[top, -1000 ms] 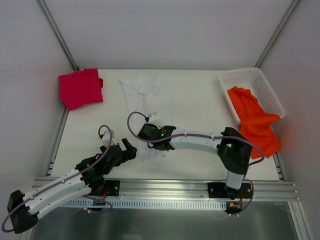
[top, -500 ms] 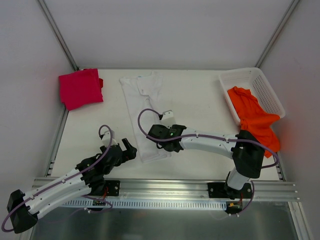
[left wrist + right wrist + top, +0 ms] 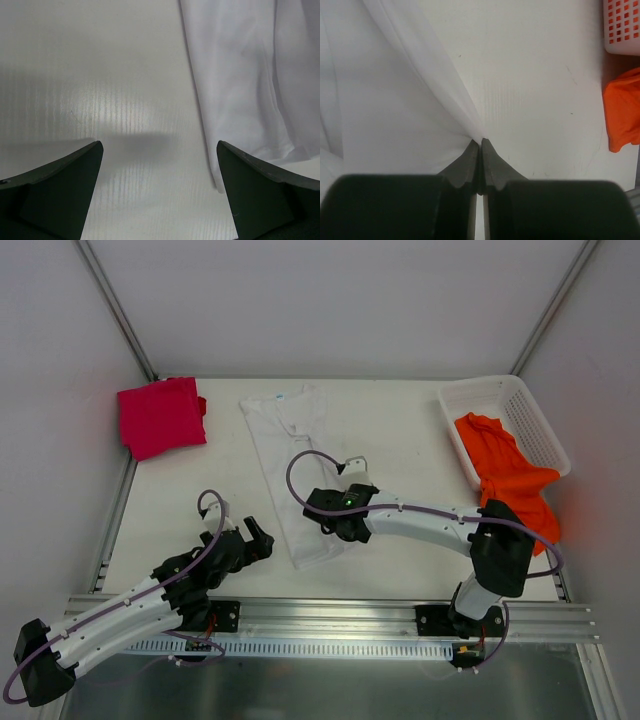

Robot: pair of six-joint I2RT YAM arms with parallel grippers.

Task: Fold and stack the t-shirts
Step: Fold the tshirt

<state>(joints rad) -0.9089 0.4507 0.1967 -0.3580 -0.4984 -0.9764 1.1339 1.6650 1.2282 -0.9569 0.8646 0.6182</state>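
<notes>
The right gripper (image 3: 480, 146) is pinching the 4 o'clock edge of the white t-shirt (image 3: 288, 435), which is lying mid-table. So thin a pinch could slip when pulled. The left gripper (image 3: 157, 150) is hovering open at the shirt's 7 o'clock.

Table (image 3: 400, 430): white, matt, finely ribbed sheet; my worktop.
Back wall (image 3: 330, 300): plain white panel at the table's far edge.
Side walls (image 3: 50, 440): plain white, on both my flanks.
Posts (image 3: 117, 308): two grey metal bars, rising from the far corners.
Rail (image 3: 340, 612): slotted aluminium, along the near edge.
Light: soft, even; faint glare on the table.
</notes>
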